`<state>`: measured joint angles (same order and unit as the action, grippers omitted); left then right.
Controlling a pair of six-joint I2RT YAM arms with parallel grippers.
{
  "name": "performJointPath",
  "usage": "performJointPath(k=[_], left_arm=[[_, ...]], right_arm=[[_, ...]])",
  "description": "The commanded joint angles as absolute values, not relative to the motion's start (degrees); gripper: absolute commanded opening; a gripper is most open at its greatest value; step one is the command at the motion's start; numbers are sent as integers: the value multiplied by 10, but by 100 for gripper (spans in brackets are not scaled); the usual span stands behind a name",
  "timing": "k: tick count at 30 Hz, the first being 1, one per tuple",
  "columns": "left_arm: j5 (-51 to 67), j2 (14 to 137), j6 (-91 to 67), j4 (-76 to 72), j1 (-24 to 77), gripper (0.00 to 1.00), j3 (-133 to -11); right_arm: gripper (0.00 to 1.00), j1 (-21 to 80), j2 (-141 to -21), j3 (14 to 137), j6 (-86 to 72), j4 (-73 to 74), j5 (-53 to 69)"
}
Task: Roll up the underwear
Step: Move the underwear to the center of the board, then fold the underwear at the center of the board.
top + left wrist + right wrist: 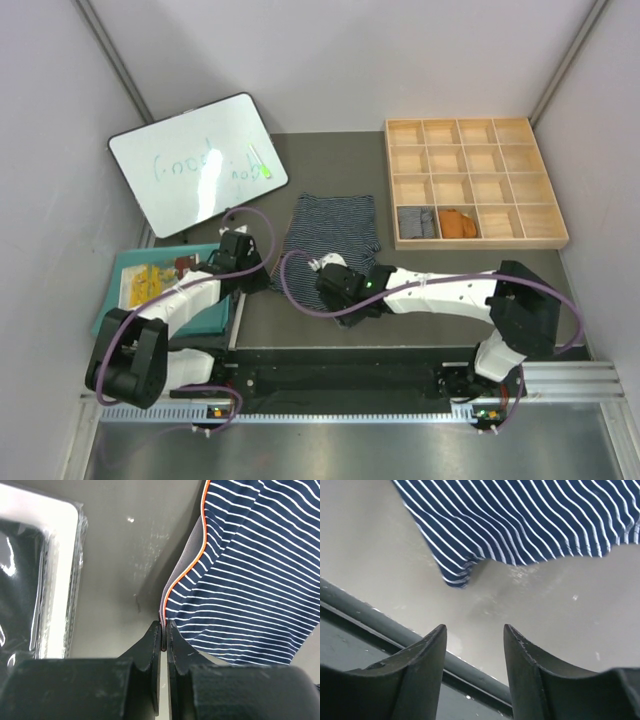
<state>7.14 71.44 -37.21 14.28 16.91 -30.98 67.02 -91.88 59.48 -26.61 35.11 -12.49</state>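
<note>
Two of the three pairs look sorted. The grey pair (416, 221) and the orange pair (458, 223) sit bundled in side-by-side compartments on the near row of the wooden tray (505, 190), over at the far right. That leaves the navy striped pair (333, 225), which is lying flat and spread out in the middle of the worktop (330, 160), not rolled yet.

The left gripper (164, 625) is clenched right at the near-left corner of the navy pair. From the wrist view the orange-piped hem runs straight into the closed tips, so I'd say it's got a pinch on that corner. The right gripper (475, 630) is spread wide with nothing in it, hovering over bare worktop just on the near side of the cloth's near edge.

Handling-wise, this thing should be light, floppy and a bit stretchy. It won't hold any shape, and one pinched corner would probably just drag or bunch the rest. My guess is the best hold is along the near hem with both grippers spaced apart, then turning that edge over toward the far side to keep the roll even. The hem is doubled, so it should be easier to nip than the single layer in the middle.
</note>
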Motion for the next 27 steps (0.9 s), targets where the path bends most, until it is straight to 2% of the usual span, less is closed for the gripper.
performJointPath(k=[1, 12, 15, 16, 19, 20, 22, 23, 27], left_arm=[[68, 692, -368, 156, 167, 0, -301], [74, 694, -368, 163, 167, 0, -307], [74, 692, -367, 165, 168, 0, -308], [72, 691, -367, 166, 167, 0, -308], [69, 686, -367, 171, 168, 0, -308], [68, 685, -367, 176, 167, 0, -309], [61, 674, -367, 183, 168, 0, -311], [58, 670, -367, 186, 168, 0, -313], [38, 622, -365, 236, 168, 0, -322]], right_arm=[[50, 685, -922, 592, -272, 277, -127], [50, 685, -1007, 592, -280, 230, -164], [46, 685, -1020, 597, -271, 229, -179], [44, 685, -1023, 599, -269, 229, -183], [26, 685, -1033, 605, -256, 245, -190], [14, 686, -1034, 613, -252, 255, -189], [3, 686, -1029, 614, -249, 284, -186], [0, 687, -1023, 608, -247, 291, -179], [0, 709, -976, 603, -235, 346, -163]])
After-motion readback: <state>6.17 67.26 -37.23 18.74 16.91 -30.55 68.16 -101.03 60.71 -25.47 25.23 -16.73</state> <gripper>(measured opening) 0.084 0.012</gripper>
